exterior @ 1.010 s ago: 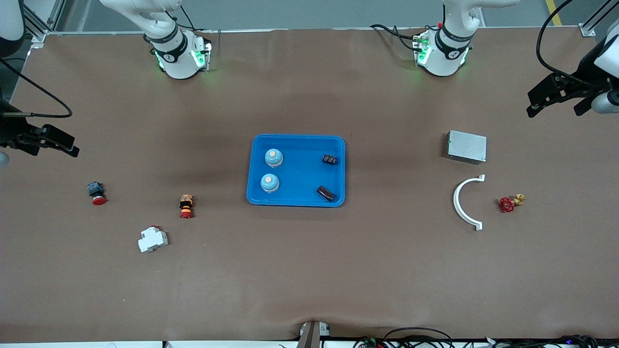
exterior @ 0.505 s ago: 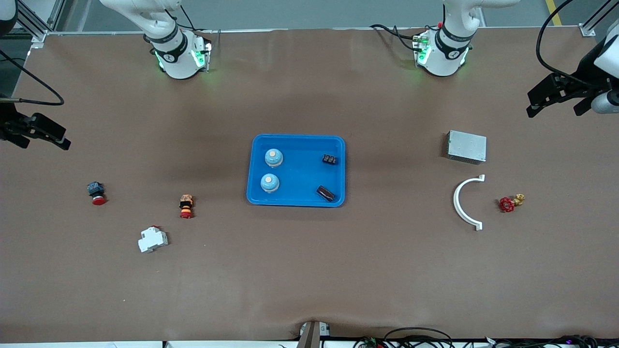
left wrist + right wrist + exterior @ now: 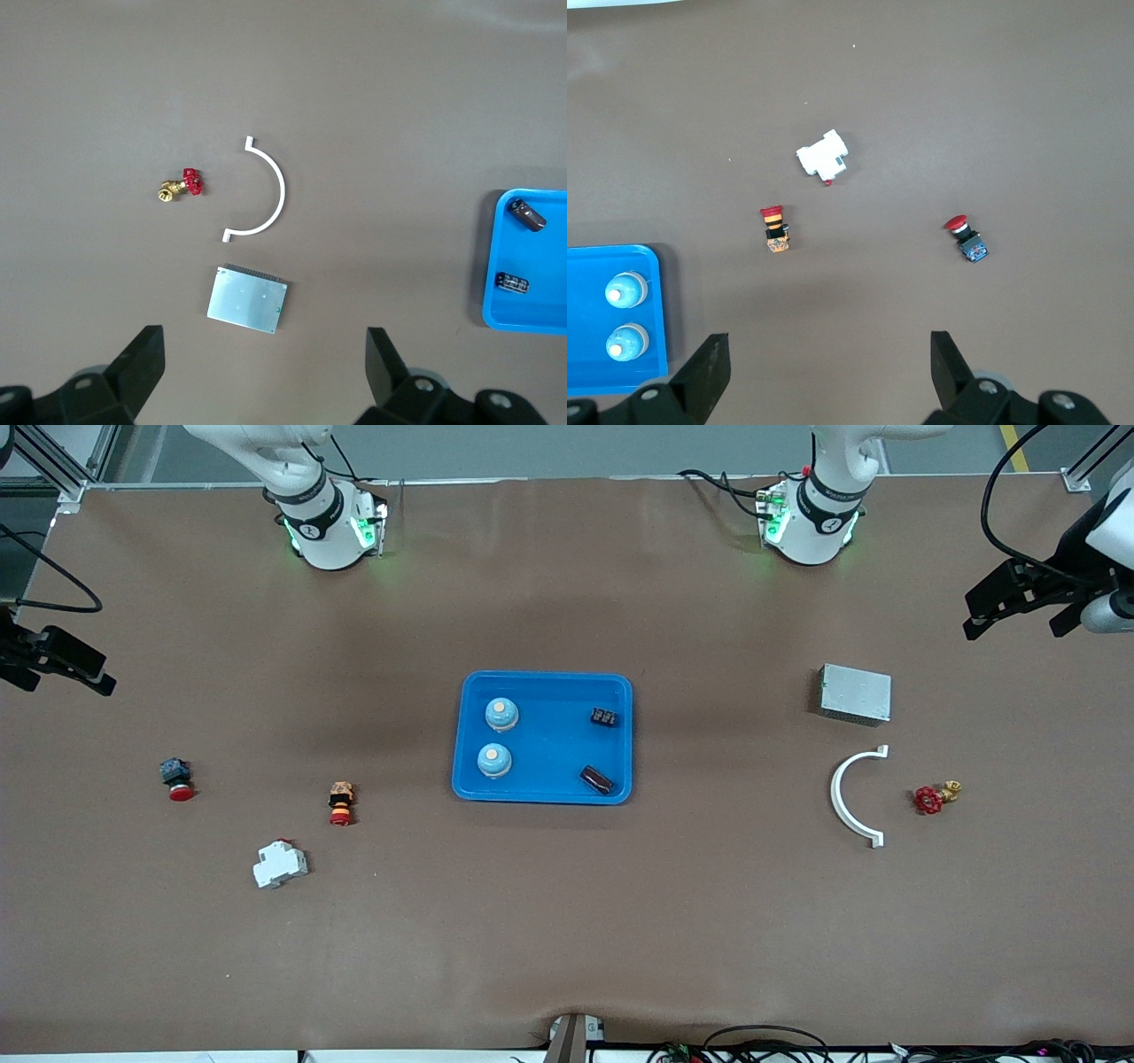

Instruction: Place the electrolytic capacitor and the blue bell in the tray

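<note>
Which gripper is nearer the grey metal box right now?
Left. The left gripper hangs open over the table at its own arm's end, high above and off to the side of the grey metal box. The right gripper, also open, is at the right arm's end, with the tray between.

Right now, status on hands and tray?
Left hand and right hand open, empty. Tray holds two blue bells, two capacitors. Nothing in the way.

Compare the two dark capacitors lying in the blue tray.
The capacitor nearer the camera lies tilted, a plain dark brown cylinder with a pale end; the farther capacitor lies almost level and shows light markings. The nearer one looks slightly longer. Both lie on their sides in the tray, toward the left arm's end.
</note>
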`<state>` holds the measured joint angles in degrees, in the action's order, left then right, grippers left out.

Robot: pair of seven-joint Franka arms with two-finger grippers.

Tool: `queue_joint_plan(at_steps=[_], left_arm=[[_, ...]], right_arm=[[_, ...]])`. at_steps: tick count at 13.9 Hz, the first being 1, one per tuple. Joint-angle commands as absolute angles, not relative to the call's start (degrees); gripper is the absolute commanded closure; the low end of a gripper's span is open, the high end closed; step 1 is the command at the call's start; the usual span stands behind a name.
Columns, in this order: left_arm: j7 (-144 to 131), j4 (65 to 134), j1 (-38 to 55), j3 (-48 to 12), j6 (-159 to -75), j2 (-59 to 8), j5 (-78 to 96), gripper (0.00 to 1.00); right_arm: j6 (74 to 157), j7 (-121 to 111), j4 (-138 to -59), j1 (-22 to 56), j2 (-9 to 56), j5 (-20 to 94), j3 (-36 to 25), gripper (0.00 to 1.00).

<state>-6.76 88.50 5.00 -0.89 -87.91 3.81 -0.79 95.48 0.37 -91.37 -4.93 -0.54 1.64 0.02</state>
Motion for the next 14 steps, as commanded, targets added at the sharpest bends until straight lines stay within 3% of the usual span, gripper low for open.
queue_joint_plan(at_steps=[1,14], left_arm=[[-6.3,88.2,5.2,-1.1,-87.2,4.4,-1.4,0.00],[-6.2,88.1,4.6,-0.9,-85.2,4.0,-1.5,0.00]], right_arm=[[94.7,0.4,-91.0,-6.1,-1.1,1.8,1.1,0.00],[94.7,0.4,-91.0,-5.7,-1.0,1.2,1.2,0.00]])
